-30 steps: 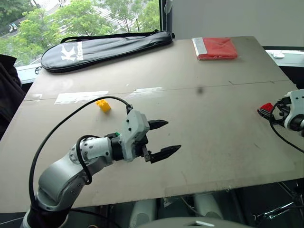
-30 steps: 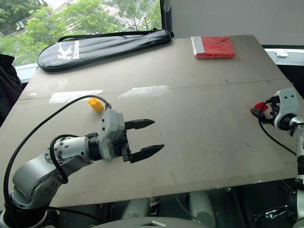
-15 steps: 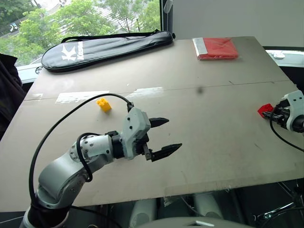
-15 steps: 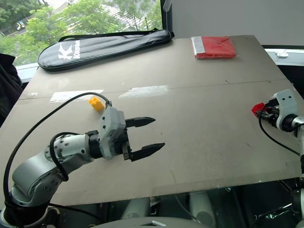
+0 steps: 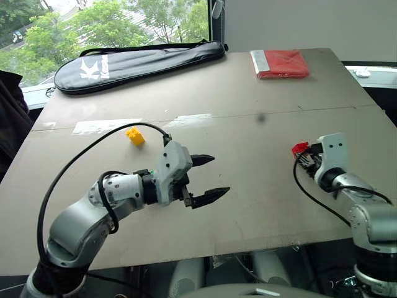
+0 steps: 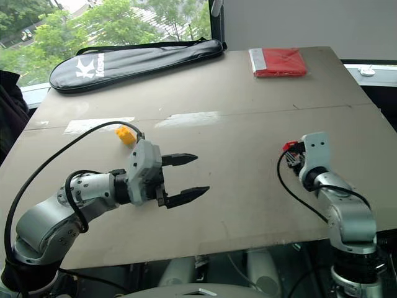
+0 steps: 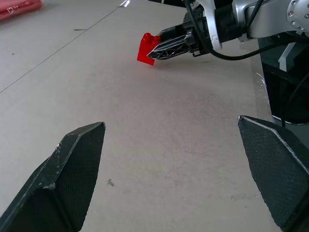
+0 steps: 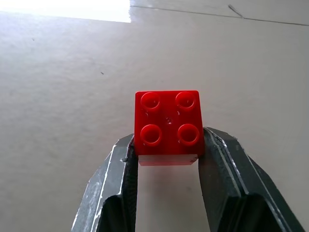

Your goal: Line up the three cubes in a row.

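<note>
right end effector [image 8: 168, 145] clamped on the red cube [image 8: 167, 124], held near the surface [image 5: 260, 186] | left end effector [image 5: 209, 177] wide open, holding nothing | yellow cube [image 5: 134, 136] sits just beyond the left end effector

Grey table [image 5: 260, 87] by a window [image 5: 111, 22] showing green trees [image 5: 99, 25]

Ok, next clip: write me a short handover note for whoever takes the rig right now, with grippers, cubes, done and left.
Right gripper: shut on the red cube, over the table's right part.
Left gripper: open, holding nothing, over the table's middle left.
Yellow cube: on the table, just beyond the left arm.
Green cube: not spotted; find it first.
Done: red cube gripped.
Left: set the red cube down, bring yellow and green beside it, form one row.
</note>
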You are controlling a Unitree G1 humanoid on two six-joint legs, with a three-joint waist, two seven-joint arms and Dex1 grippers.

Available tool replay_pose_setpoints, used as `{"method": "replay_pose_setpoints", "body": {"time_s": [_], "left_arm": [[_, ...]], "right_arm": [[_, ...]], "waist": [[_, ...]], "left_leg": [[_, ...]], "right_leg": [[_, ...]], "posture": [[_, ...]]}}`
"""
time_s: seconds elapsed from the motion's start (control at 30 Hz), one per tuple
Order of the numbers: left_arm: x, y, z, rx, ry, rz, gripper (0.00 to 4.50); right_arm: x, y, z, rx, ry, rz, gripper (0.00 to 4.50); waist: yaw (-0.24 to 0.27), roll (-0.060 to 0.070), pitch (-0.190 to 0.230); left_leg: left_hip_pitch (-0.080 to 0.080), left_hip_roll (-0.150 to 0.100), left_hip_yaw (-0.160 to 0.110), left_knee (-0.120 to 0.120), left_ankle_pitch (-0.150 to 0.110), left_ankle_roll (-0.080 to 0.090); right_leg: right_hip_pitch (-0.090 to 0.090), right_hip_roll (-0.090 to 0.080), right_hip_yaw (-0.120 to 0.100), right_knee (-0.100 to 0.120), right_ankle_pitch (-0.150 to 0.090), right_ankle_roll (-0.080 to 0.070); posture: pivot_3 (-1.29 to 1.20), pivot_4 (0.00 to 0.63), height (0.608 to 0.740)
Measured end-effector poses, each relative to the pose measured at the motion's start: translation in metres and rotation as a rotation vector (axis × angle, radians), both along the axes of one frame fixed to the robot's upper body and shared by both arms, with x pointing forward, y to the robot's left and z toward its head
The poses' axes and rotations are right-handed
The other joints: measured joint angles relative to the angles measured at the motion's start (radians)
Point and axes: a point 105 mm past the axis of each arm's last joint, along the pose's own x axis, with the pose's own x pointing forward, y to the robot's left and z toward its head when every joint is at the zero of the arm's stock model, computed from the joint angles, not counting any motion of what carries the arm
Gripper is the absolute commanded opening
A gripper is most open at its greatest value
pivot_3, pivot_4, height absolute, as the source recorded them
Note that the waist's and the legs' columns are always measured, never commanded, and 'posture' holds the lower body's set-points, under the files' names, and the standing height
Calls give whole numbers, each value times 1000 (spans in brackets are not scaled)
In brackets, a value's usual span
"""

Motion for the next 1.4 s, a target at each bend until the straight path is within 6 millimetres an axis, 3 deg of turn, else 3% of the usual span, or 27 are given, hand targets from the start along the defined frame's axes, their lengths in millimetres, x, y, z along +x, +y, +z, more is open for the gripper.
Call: {"method": "replay_pose_setpoints", "body": {"time_s": [0.2,0.53,0.57,0.73,1.0,1.13,1.3,1.4], "left_arm": [[9,1,1,20,-13,-20,4500],[9,0,3,26,-20,-33,4500],[9,-1,3,26,-20,-34,4500],[9,-1,3,27,-20,-37,4500],[3,2,-4,32,7,-30,4500],[-1,16,-11,-4,23,81,4500],[5,42,-7,-102,-63,330,4500],[8,76,-10,-88,-127,530,4500]], "right_arm": [[-16,31,-8,19,81,-54,1247],[-20,34,-7,-1,96,-73,1247],[-20,34,-7,-1,98,-74,2263],[-20,34,-10,-3,112,-77,4462],[-20,33,-9,-11,109,-51,4462],[-22,24,8,-64,39,22,4462],[-31,22,38,-87,-88,201,4462],[-46,27,47,-66,-133,410,4462]], "waist": [[2,0,0],[0,-1,0],[0,-1,0],[-1,-1,0],[-2,-1,0],[-3,0,0],[0,-1,0],[1,-1,0]], "left_leg": [[-8,-1,-3,0,0,-1],[-12,-2,-5,0,2,-3],[-12,-2,-5,0,2,-3],[-12,-2,-5,0,2,-3],[-12,-2,-5,0,2,-3],[-12,-1,-6,0,2,-3],[-12,-1,-6,0,2,-3],[-12,-1,-5,0,2,-3]], "right_leg": [[-6,-2,-1,-1,0,0],[-9,-2,-4,-1,1,1],[-9,-2,-4,-1,1,1],[-9,-2,-5,0,1,1],[-9,-2,-4,0,1,1],[-10,-2,-4,-1,1,1],[-9,-2,-5,-1,1,1],[-9,-2,-5,-1,0,0]], "posture": [[0,150,701],[0,150,701],[0,150,701],[0,150,701],[0,150,701],[0,150,701],[0,150,701],[0,150,701]]}}
